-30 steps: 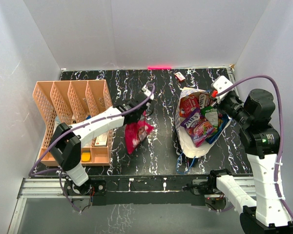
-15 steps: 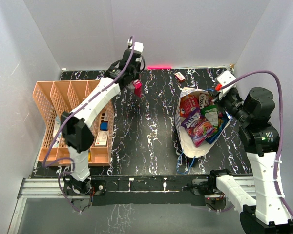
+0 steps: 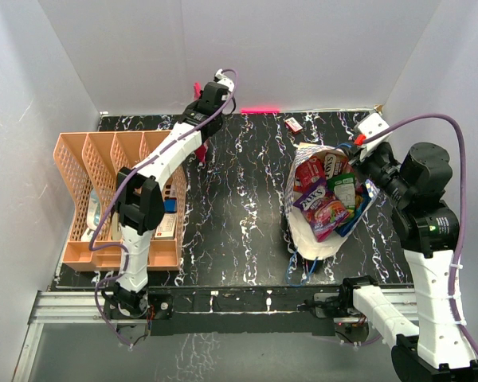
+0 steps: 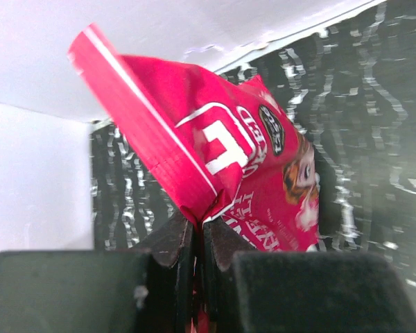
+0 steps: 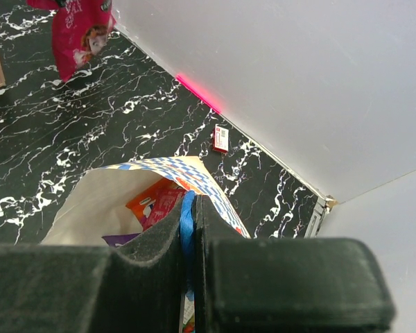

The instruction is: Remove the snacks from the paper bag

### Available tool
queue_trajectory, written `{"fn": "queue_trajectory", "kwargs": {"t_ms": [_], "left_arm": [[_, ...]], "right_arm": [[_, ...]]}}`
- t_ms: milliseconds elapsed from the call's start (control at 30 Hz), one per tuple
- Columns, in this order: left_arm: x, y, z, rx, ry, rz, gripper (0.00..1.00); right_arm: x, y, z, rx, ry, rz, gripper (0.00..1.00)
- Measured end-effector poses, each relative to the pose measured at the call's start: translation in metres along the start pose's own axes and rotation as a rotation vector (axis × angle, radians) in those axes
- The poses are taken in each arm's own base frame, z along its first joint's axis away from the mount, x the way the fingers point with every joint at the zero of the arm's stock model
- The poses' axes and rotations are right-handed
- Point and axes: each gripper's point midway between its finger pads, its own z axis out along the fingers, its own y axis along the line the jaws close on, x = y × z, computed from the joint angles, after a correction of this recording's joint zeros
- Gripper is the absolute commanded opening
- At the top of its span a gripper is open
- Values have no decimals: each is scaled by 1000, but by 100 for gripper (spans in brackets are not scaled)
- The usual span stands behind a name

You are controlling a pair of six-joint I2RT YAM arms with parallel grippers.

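**A:** Item one, red glossy crinkly packet (image 4: 222, 166); location?

**B:** Out of the bag; clamped by its lower edge in the left gripper (image 4: 197, 225), jaws pressed together on the foil; held high over the far edge of the black marbled worktop (image 3: 247, 199), left of centre. A second ago it hung low over mid-worktop beside the peach plastic lattice organizer (image 3: 80, 159); since carried up and away.

**A:** Item two, blue-and-white chequered paper bag (image 3: 307, 148)?

**B:** Unmoved, lying open on the right half of the worktop; right gripper (image 5: 188, 215) pinched shut on its thin blue cord handle (image 5: 187, 232), steadying the mouth.

**A:** Contents outstanding?

**B:** Purple packet (image 3: 311, 195), red, green and pink ones showing inside; full count hidden.

**A:** Status?

**B:** One packet extracted, not yet set down; judged early; most of the stock remains.
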Motion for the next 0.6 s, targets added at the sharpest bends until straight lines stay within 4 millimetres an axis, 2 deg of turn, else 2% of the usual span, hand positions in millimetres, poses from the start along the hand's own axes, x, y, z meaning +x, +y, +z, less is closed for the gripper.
{"fn": "queue_trajectory", "kwargs": {"t_ms": [100,200,267,433,467,533,600], "left_arm": [[16,8,7,-48,13,91,0],[28,-12,5,-38,12,186,0],[32,-46,-3,26,2,261,2],[32,-152,-37,247,-66,358,17],[34,-172,-47,300,-77,366,23],[46,-205,-64,401,-79,372,43],[60,-221,-72,470,-67,361,55]], "right_arm": [[0,1,-2,0,1,-1,8],[-1,1,-4,3,-1,-2,8],[-1,1,-5,5,-2,-1,8],[-3,0,-7,14,-2,8,8],[-4,-1,-8,17,-3,8,8],[-5,-2,-9,26,-5,7,8],[-5,-2,-11,31,-4,8,8]]}}
